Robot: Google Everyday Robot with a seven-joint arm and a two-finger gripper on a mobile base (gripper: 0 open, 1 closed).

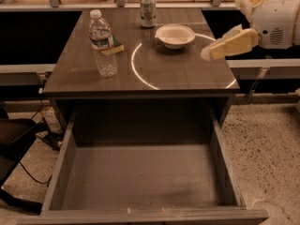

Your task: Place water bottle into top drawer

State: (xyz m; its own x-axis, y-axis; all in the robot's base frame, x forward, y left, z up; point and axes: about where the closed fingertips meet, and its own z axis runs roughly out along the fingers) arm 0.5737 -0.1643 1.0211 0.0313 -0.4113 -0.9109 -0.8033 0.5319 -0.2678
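Observation:
The water bottle (pixel 101 43) stands upright on the left of the grey desk top (pixel 178 74); it is clear and ribbed with a white cap. The top drawer (pixel 140 177) is pulled fully out below the desk's front edge, and its bare bottom holds nothing. My gripper (pixel 210 51) comes in from the right on a white arm. It hovers above the desk's right side, beside the white bowl, far from the bottle. It holds nothing.
A white bowl (pixel 175 35) sits at the desk's back centre-right. A silver can (pixel 148 11) stands at the back edge. A yellow-green sponge (pixel 117 48) lies behind the bottle. Cables and a black object (pixel 14 139) lie on the floor at left.

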